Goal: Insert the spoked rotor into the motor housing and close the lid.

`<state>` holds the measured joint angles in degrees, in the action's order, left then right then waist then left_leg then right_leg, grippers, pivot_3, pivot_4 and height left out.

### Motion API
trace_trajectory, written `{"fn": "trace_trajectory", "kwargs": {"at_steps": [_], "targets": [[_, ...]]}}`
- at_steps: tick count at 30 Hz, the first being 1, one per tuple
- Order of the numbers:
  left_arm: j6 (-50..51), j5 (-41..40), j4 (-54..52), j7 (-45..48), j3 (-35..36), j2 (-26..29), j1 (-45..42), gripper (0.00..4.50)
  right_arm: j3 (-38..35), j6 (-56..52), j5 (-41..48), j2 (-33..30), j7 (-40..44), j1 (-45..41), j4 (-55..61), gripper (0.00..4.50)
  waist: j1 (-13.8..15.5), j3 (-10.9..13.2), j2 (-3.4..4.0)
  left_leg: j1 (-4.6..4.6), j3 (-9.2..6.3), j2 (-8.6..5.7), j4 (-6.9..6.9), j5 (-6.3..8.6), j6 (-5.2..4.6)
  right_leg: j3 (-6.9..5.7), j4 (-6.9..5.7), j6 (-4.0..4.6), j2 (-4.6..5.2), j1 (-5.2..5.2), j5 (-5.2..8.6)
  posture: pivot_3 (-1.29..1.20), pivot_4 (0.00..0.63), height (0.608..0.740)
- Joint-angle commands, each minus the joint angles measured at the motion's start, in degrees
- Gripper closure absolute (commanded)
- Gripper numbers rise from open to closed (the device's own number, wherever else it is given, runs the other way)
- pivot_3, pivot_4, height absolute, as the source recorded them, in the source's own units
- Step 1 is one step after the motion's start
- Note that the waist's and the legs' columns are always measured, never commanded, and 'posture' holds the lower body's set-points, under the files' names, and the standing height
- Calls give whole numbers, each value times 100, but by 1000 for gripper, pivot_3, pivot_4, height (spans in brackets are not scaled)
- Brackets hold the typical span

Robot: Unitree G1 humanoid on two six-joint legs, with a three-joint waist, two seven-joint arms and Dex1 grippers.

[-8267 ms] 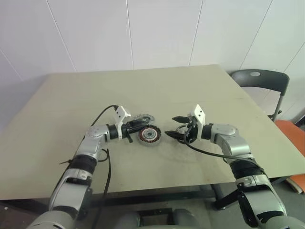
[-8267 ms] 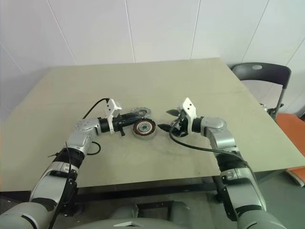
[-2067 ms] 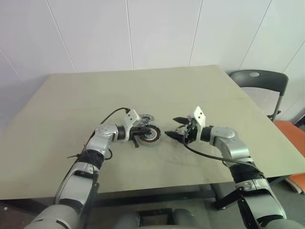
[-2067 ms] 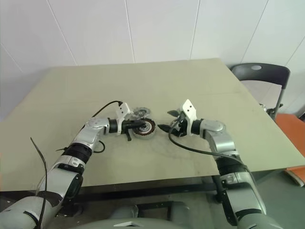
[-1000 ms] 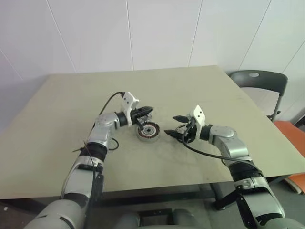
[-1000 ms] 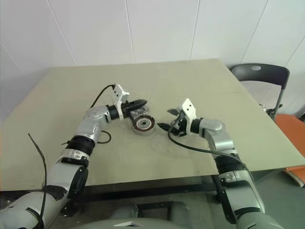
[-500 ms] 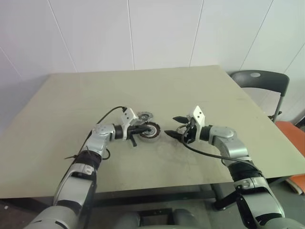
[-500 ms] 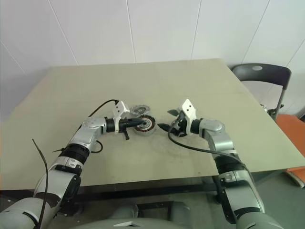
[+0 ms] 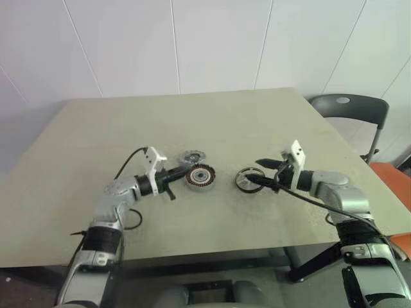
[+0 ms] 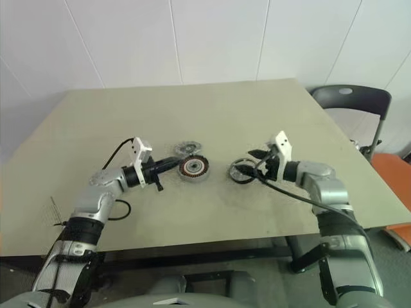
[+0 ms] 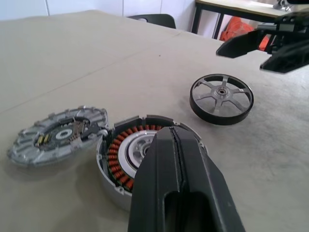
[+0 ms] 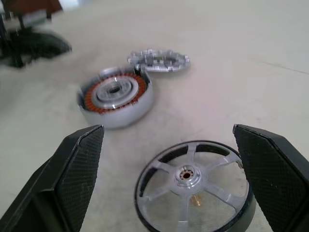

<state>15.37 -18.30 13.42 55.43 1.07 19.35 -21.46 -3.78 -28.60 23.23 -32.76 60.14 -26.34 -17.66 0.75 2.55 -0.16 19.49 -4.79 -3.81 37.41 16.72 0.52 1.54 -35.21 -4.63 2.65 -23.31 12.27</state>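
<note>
Right gripper [image 9: 262,174] has shifted outward, uncovering spoked rotor [image 9: 247,180].

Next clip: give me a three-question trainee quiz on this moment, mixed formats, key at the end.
1. True or false: the spoked rotor already sits inside the motor housing.
2. Which part lies just behind the housing, touching its rim? A) the lid B) the rotor C) a screwdriver
3. Fill in: the right gripper is ____, its fingers either side of the rotor; the left gripper is ____ beside the housing.

Key
1. False: the rotor lies flat on the table, to the housing's right.
2. A
3. open; shut
</note>
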Motion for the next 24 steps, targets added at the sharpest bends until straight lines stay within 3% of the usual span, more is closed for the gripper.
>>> {"fn": "trace_trajectory", "kwargs": {"at_steps": [1,8,12,14,17,24], "targets": [[207,-330,-781,-144,239,134,209,4477,-543,-823,486,-434,46,101,203,0,16,0,0,0,0,-1,1,0,0,-2,2,0,0,3,0,0,0,740],[343,-580,-1247,-277,316,251,591,4477,-785,-2330,692,-1018,-315,73,-151,0,-14,1,0,-2,7,5,0,1,-1,0,9,19,-4,5,13,0,0,740],[475,-784,-1500,-305,352,283,666,4477,-501,-3064,860,-1167,-279,137,375,0,-9,2,2,-4,8,10,1,0,-1,-1,6,0,-10,7,25,0,0,740],[530,-860,-1595,-291,334,309,702,4477,-395,-3774,1111,-1144,-249,-5,517,0,-15,2,1,-3,9,11,0,0,-1,-1,7,-1,-10,5,25,0,0,740],[578,-952,-1700,-303,323,322,757,4477,-320,-5089,1236,-961,-517,-601,-143,0,-20,3,2,-3,13,12,2,0,-1,3,7,0,-10,5,25,0,0,740],[586,-1025,-1841,-341,280,365,877,4477,-453,-5761,1278,-479,-1028,-931,-310,0,9,2,0,4,5,8,2,1,-1,-5,12,2,-8,4,22,0,0,740]]}}
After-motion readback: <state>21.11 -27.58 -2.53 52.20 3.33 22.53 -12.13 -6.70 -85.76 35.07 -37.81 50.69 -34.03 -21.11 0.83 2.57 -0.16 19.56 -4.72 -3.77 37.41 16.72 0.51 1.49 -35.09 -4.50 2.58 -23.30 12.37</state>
